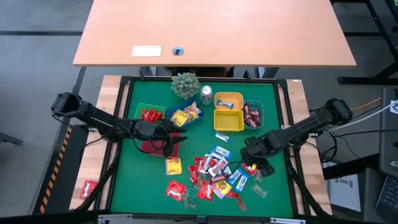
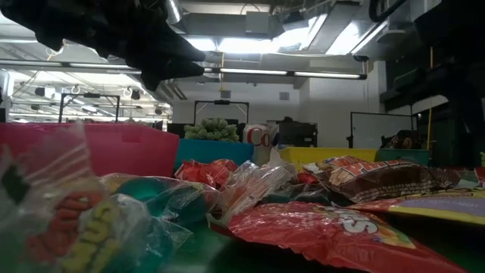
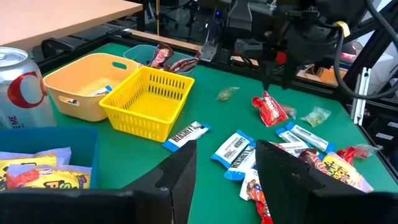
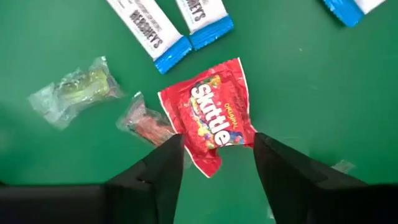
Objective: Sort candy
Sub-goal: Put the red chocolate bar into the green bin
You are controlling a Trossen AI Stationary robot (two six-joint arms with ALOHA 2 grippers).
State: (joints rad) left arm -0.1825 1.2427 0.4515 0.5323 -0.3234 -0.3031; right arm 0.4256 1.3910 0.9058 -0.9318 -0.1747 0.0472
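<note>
Candy pile (image 1: 214, 177) heaped at 6 o'clock of green counter (image 1: 134, 186), too many to count.

Right gripper (image 4: 214, 163) directly over red Skittles pack (image 4: 208, 118), jaws half open, looks lined up for grab.

Left gripper (image 3: 227, 163) at 9, jaws open, empty.

Bins at 12: five.

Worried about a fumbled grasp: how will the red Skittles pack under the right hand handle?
The Skittles pack looks thin and creased, so probably floppy and light. Its glossy wrapper may slip. Lying flat between the open right hand fingers, it should not roll.
</note>
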